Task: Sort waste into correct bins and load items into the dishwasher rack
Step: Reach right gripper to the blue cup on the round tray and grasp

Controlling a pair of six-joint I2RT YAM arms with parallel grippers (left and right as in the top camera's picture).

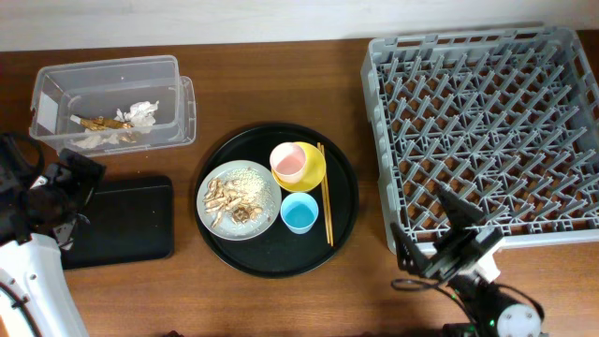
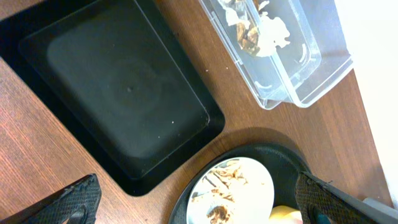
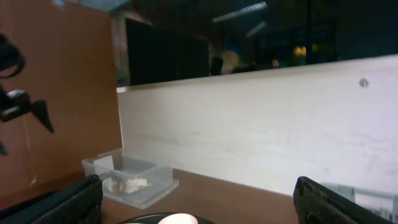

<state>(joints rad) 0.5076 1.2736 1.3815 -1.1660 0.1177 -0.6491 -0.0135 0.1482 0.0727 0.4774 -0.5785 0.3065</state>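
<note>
On the round black tray (image 1: 281,257) lies a white plate (image 1: 268,198) bearing beige crumbs and brown scraps (image 1: 229,195). Beside the plate, a pink cup (image 1: 289,161) sits in the yellow bowl (image 1: 314,173). A light-blue cup (image 1: 299,212) and the chopsticks (image 1: 325,192) share the same tray. The clear tub (image 1: 56,89) holds a white napkin (image 1: 142,113) and brown scraps. My left gripper (image 1: 70,178) hangs open and empty over the shallow black tray (image 1: 131,225); in its wrist view the plate (image 2: 249,180) shows beyond the left gripper (image 2: 199,202). My right gripper (image 1: 456,213) is open at the grey rack's (image 1: 487,131) front edge.
The rack fills the right side of the table, and a pale wall (image 3: 261,118) runs along the back. In the right wrist view the clear tub (image 3: 130,177) stands far off, beyond the open right gripper (image 3: 199,202). Bare wood lies between the round tray and the rack.
</note>
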